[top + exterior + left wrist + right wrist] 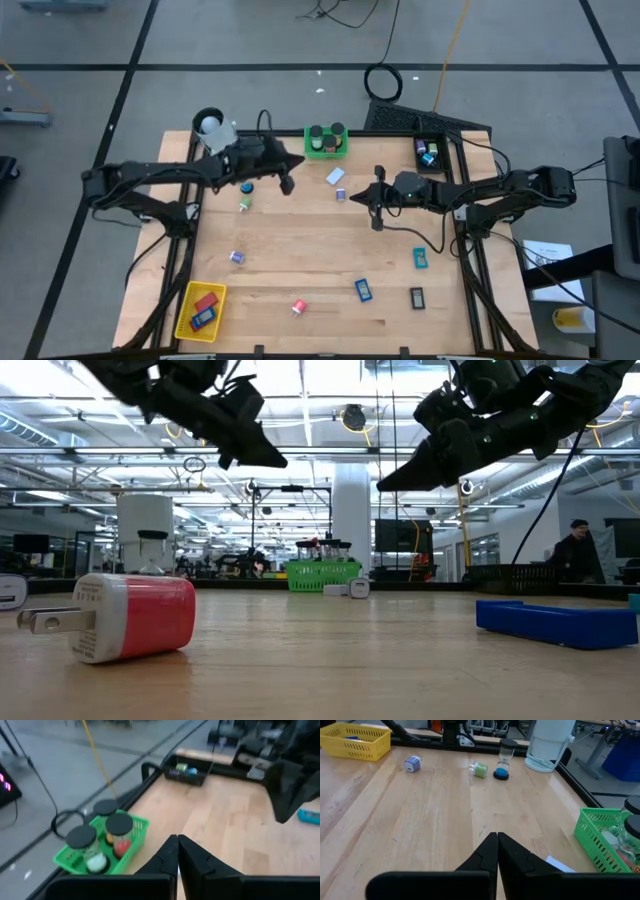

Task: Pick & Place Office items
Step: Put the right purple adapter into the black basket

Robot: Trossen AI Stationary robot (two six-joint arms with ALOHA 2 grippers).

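Small office items lie scattered on the wooden table [300,250]: a red charger [298,307] [130,615], a blue block [363,290] [555,622], a teal piece [420,258], a black piece [417,296], a purple-white one [237,257] [412,764], a green bit [244,204] [480,770] and a white block [335,176]. My left gripper [298,162] [177,852] hovers shut above the table, next to the green basket [135,832]. My right gripper [356,195] [497,840] hovers shut at mid-table, facing it. Neither holds anything.
The green basket [325,142] with dark-lidded jars stands at the far edge, and a black basket [430,155] sits at the far right. The near left corner has a yellow basket [200,310] with a red and a blue piece. A white cylinder [210,125] [547,745] stands far left.
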